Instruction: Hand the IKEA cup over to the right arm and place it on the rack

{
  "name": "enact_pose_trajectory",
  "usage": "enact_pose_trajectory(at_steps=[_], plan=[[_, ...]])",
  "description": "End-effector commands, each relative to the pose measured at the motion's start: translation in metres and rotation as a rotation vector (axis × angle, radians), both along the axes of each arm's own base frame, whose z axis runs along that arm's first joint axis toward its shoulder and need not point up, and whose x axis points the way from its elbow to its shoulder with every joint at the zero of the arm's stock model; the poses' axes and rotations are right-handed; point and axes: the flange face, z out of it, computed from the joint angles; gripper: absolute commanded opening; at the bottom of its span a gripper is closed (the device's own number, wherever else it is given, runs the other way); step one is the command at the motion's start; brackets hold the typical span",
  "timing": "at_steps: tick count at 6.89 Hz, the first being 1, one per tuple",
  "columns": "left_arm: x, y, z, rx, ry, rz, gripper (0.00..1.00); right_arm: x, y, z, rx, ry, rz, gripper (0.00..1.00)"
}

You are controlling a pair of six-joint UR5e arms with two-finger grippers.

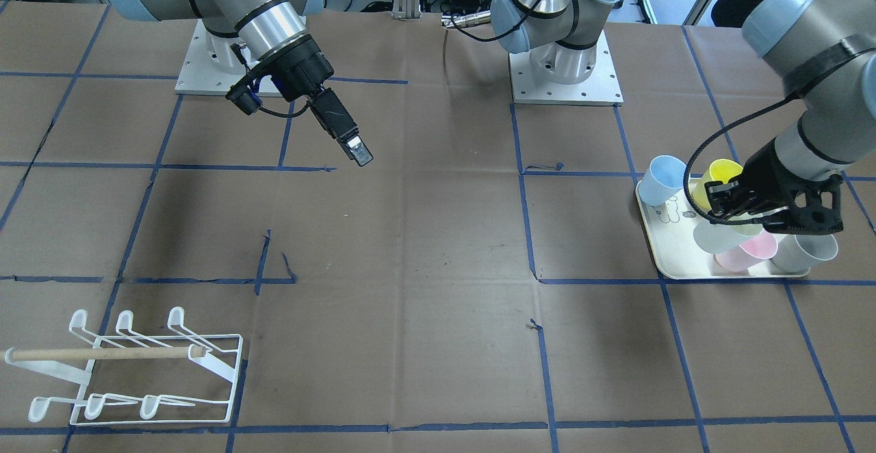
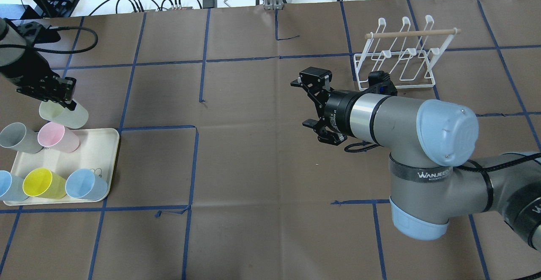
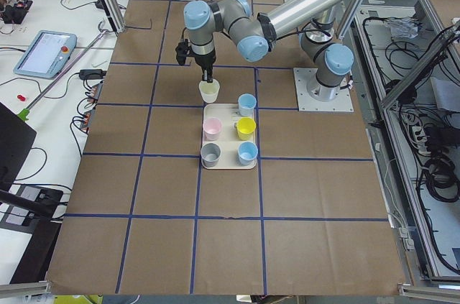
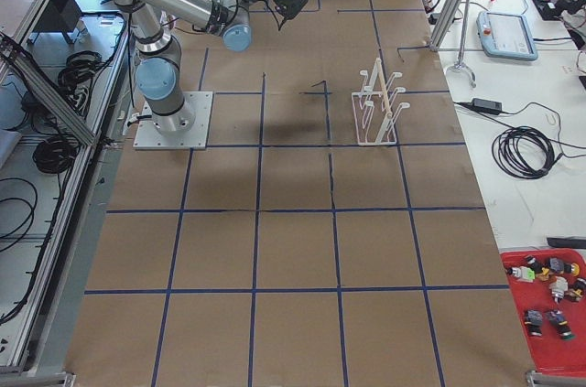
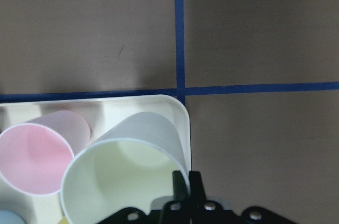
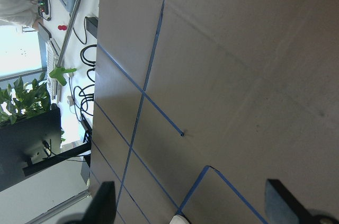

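My left gripper (image 2: 65, 98) is shut on the rim of a pale green cup (image 2: 63, 115) and holds it tilted over the far corner of the cream tray (image 2: 93, 149). The left wrist view shows the fingers (image 5: 185, 181) pinching the rim of this cup (image 5: 127, 171). My right gripper (image 2: 303, 102) is open and empty above the middle of the table, pointing toward the left arm; its fingertips (image 6: 103, 203) stand wide apart. The white wire rack (image 2: 401, 56) with its wooden dowel stands behind the right gripper, with no cups on it; it also shows in the front-facing view (image 1: 137, 371).
Several other cups lie on the tray: pink (image 2: 57, 137), grey (image 2: 19, 138), yellow (image 2: 42, 182) and two blue (image 2: 86, 184). The table is brown paper with blue tape lines. Cables and boxes lie along the far edge.
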Motion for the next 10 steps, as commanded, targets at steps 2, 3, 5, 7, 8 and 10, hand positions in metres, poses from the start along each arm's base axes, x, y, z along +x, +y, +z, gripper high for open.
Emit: enact_pose_trajectory(at_steps=[2,3,5,7,8,10], plan=[[-0.055,-0.01,0.052,-0.171,0.185,-0.076,0.0,0.0,0.0,0.02,-0.129,-0.02,-0.003,1.0],[-0.081,-0.016,0.062,-0.311,0.286,-0.189,0.0,-0.001,-0.001,0.025,-0.179,-0.027,-0.004,1.0],[-0.104,-0.033,0.072,-0.545,0.489,-0.293,0.0,-0.003,0.001,0.03,-0.239,-0.028,-0.016,1.0],[-0.123,-0.044,0.06,-0.86,0.649,-0.43,0.0,-0.01,-0.005,0.04,-0.268,-0.001,-0.067,1.0],[-0.13,-0.036,0.047,-0.946,0.634,-0.479,0.0,-0.012,-0.005,0.045,-0.28,0.015,-0.089,1.0],[-0.183,-0.013,0.021,-1.046,0.657,-0.623,0.0,-0.011,-0.009,0.038,-0.264,0.023,-0.08,1.0]])
